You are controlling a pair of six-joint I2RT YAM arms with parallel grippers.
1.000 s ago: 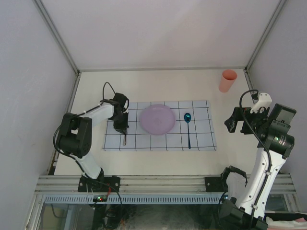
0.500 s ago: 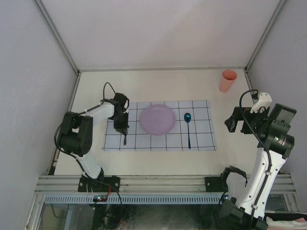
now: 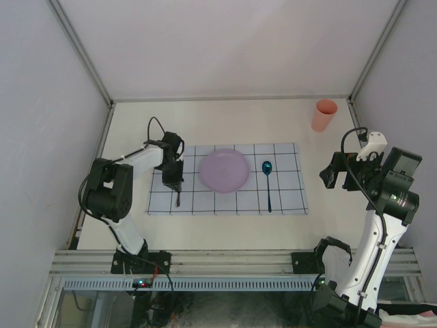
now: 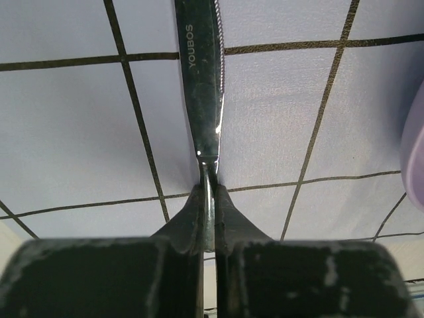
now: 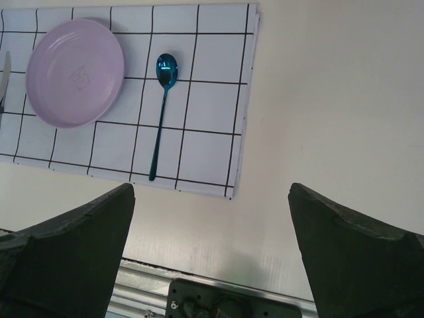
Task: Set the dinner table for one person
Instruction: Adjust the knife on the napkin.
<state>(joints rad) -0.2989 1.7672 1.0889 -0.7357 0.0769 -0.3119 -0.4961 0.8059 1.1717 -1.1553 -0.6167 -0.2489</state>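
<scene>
Left pincer (image 4: 209, 199) tight on the knife (image 4: 202, 79) over the grid cloth (image 4: 79, 132); right pincer (image 5: 211, 199) wide apart above the tabletop (image 5: 331, 99).

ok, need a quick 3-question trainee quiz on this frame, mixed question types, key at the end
1. True or false: the left hand is shut on the knife.
2. In the top view, where is the blue spoon relative to the purple plate? A: left of it. B: right of it. C: on it.
3. Fill in: the pink cup stands off the grid cloth, on the bare ___.

Key: 1 true. 2 B. 3 dinner table.
</scene>
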